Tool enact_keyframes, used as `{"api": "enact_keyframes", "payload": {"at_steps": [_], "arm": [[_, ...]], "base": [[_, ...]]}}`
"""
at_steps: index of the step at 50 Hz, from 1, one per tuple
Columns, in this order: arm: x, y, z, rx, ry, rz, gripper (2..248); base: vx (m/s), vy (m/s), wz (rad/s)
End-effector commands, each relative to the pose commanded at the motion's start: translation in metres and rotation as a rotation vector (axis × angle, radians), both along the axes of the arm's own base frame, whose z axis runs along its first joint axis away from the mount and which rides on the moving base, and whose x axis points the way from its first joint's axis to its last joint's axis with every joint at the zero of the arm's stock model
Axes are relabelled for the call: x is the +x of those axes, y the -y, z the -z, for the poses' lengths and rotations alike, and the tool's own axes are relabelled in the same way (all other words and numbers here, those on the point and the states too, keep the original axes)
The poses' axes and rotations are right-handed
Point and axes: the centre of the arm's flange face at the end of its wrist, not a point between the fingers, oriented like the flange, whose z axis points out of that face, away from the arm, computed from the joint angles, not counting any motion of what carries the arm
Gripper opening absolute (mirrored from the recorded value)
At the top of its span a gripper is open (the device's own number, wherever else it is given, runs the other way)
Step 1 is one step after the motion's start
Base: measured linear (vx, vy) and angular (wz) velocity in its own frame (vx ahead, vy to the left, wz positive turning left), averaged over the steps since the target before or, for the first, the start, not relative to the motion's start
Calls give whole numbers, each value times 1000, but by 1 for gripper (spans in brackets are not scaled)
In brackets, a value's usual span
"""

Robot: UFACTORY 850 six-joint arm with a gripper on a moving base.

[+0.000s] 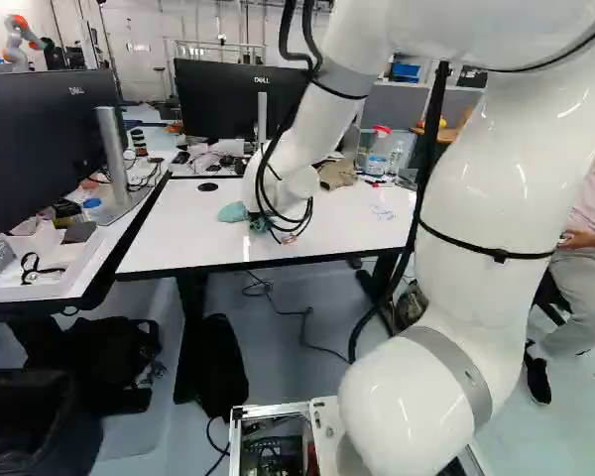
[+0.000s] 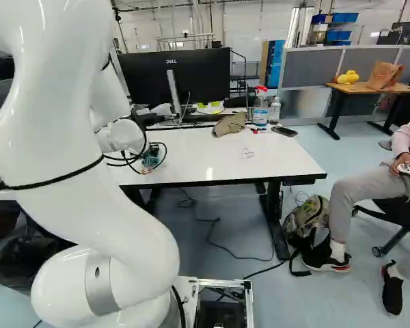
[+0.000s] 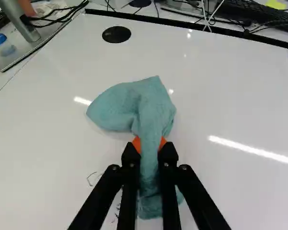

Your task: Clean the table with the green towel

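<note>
Over the left part of the white table [image 1: 317, 238], my gripper [image 1: 276, 230] points down, partly hidden by cables. Part of the green towel [image 1: 233, 212] shows beside it. In the wrist view, the gripper [image 3: 150, 146] is shut on the green towel [image 3: 151, 112], which is bunched between the orange pads. One fold spreads ahead of the fingers on the tabletop [image 3: 221, 105], another hangs beneath them. Dark scribbles [image 3: 92, 178] lie beside and under the fingers. Fainter marks [image 2: 248, 154] show on the table's right part in the right base view.
Along the table's back edge are a brown cloth [image 2: 230, 124], a spray bottle [image 2: 260, 106] and a dark flat object [image 2: 284, 131]. Monitors [image 1: 218, 99] stand behind and left. A backpack [image 2: 307, 217] and a seated person are right of the table. Another robot [image 1: 22, 42] stands far back.
</note>
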Motion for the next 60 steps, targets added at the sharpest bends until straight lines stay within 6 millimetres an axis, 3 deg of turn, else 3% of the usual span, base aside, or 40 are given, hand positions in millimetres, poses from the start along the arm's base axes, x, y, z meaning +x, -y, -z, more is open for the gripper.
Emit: {"api": "enact_keyframes", "payload": {"at_steps": [16, 42, 60], "arm": [[-17, -20, 0, -1, -2, -54, 50], [-63, -30, -1, -5, -10, -122, 50], [-66, -28, -10, 5, 10, -122, 50]], "base": [[0, 0, 0], [0, 0, 0], [0, 0, 0]]}}
